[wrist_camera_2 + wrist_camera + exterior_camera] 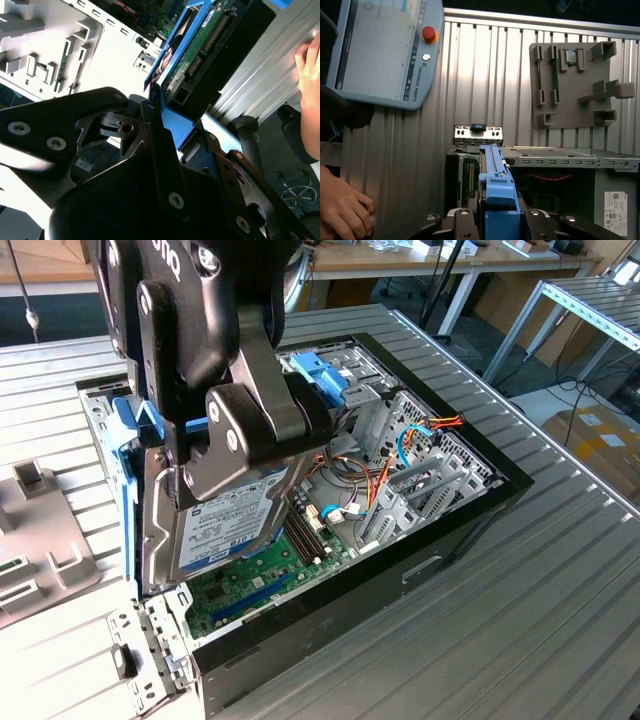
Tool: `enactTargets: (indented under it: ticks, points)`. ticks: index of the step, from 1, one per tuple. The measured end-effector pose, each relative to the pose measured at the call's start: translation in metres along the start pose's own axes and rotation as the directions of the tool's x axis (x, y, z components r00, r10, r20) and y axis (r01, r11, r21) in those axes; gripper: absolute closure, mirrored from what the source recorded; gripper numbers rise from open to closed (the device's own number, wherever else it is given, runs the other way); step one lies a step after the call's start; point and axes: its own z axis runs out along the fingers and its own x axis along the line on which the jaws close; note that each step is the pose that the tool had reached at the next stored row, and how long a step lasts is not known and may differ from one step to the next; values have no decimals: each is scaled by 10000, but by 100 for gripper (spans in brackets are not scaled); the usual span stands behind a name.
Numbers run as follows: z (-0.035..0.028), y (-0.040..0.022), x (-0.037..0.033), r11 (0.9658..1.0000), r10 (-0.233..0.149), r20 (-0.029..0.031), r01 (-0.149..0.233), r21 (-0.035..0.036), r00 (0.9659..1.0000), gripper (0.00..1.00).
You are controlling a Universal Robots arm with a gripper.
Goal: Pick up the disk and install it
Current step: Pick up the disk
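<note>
Nearest us, we see the black end effector (190, 465) clamped on the disk (235, 530) by its blue rails, holding it tilted over the open computer case (440, 540) on the desk (560, 630).

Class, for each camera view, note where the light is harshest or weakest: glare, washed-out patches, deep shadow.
Exterior view: the table at the left is washed out, with a soft sheen on the disk. Second wrist view: the table bleaches to white, while the gripper reads near black. First wrist view: the pendant has a pale, washed screen, and bright bands streak the table.
</note>
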Motion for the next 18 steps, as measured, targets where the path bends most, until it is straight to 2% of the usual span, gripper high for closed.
enactTargets:
  ticks: [2, 7, 13, 14, 18]
  points:
    - [2, -14, 8, 10000, 1, 2, -1, 1, 10000, 63]
    - [6, -129, 15, 10000, 0, 0, 0, -1, 10000, 63]
    - [19, -231, 21, 10000, 9, 1, -9, -4, 10000, 63]
    - [23, -267, 24, 10000, 14, 2, -14, -5, 10000, 63]
    - [29, -347, 28, 10000, 18, 3, -18, -8, 10000, 63]
